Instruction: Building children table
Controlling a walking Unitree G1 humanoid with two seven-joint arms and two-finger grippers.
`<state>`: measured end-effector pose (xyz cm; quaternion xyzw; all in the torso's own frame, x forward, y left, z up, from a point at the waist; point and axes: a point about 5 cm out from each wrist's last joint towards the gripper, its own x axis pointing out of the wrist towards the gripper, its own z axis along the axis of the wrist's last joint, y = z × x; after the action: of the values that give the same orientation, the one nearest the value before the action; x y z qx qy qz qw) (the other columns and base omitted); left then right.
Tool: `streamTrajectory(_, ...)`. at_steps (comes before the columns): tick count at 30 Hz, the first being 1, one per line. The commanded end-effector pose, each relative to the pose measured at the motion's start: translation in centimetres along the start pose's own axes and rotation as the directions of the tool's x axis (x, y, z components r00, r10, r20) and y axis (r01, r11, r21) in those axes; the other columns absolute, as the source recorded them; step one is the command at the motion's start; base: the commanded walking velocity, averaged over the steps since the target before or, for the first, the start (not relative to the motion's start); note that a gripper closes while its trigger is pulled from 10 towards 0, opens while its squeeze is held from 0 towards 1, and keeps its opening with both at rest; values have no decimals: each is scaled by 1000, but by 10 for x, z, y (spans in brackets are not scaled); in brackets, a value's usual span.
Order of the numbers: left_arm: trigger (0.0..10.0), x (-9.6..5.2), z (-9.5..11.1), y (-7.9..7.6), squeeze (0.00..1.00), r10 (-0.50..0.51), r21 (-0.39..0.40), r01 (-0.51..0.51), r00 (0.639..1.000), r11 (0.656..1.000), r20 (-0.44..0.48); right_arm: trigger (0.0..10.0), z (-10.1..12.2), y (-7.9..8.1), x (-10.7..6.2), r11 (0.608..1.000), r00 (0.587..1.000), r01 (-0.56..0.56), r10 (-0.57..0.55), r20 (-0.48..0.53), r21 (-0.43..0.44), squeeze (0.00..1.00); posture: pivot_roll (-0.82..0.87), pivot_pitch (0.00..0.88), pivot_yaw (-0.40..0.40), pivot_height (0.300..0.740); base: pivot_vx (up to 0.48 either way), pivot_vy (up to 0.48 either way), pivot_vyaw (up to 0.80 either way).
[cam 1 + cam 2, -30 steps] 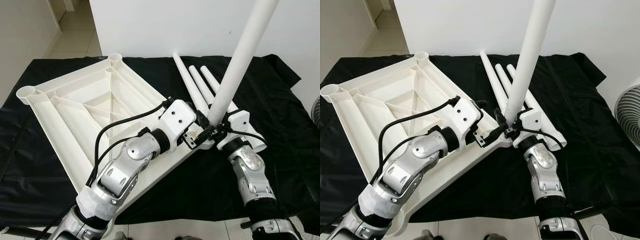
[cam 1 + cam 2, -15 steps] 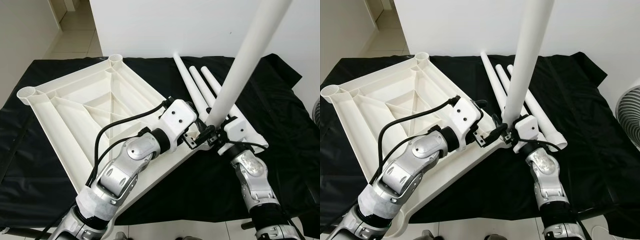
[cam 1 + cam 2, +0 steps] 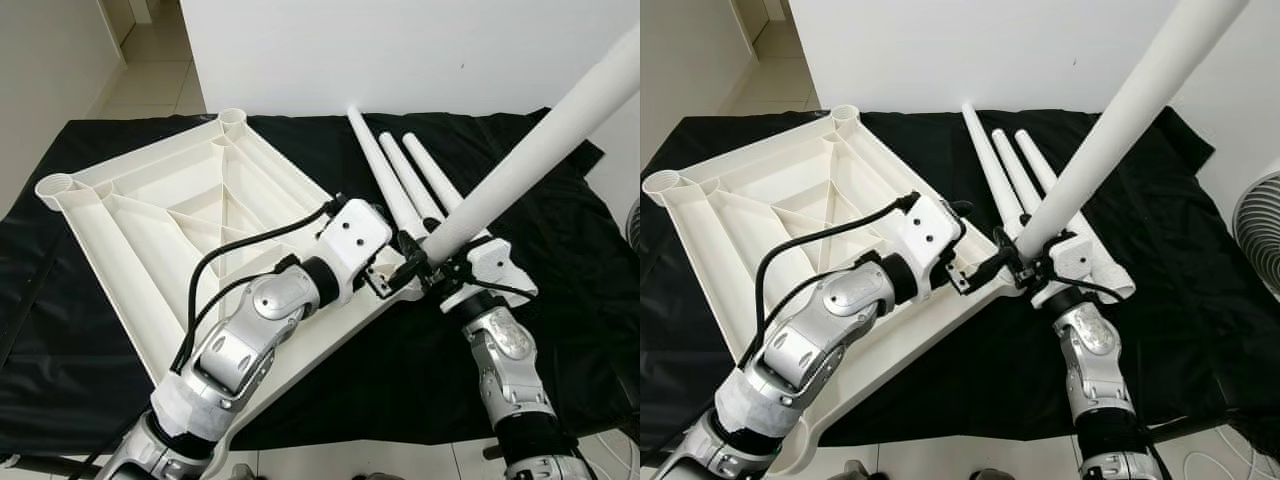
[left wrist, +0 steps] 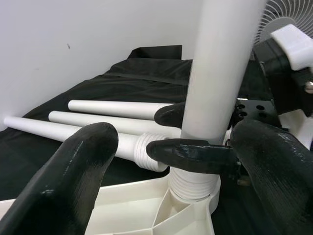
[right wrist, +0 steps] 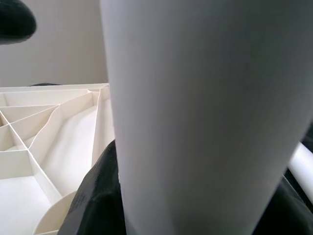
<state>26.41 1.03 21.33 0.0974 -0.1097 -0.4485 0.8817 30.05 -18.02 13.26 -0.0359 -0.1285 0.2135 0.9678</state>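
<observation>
White plastic made up nearly everything on the black cloth-covered surface [image 3: 90, 340]: an upturned ribbed white plastic tabletop [image 3: 170, 240] filled the left and centre of the frame, its round corner sockets facing up. Three loose white plastic table legs [image 3: 400, 185] lay side by side on the cloth at upper centre. A fourth long white tubular leg [image 3: 530, 160] slanted from the frame's centre toward the upper right corner, its threaded end sitting in the tabletop's near-right corner socket [image 4: 193, 188].

The right gripper [image 3: 445, 270] had its jaws closed around that leg just above the socket. The left gripper [image 3: 400, 265] sat at the same corner with its jaws spread apart, one on either side of the leg's base, gripping nothing.

With the leg leaning so steeply, the likeliest trouble looked like cross-threading or the threaded end levering out of the socket. A hard twist at this angle could also drag the light tabletop across the cloth, since the left jaws were not clamping it.
</observation>
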Motion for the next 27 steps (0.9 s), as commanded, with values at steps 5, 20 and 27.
streamTrajectory(5, 10000, 1, 1, -4, 0, -61, 8, 61, 998, 998, -4, 10000, -55, 3, -14, 999, 930, -1, 17, -367, 45, 0, -137, 93, 67, 740, 0, 0, 0)
streamTrajectory(20, 10000, 0, 2, -3, 0, -49, 10, 49, 999, 999, -1, 10000, -49, 3, 4, 990, 876, -135, 143, -460, 51, 0, -130, 91, 55, 740, 0, 0, 0)
streamTrajectory(27, 10000, 0, 2, -3, 0, -49, 11, 49, 999, 999, 1, 10000, -49, 0, 8, 984, 850, -128, 174, -497, 126, 0, -129, 90, 53, 740, 0, 0, 0)
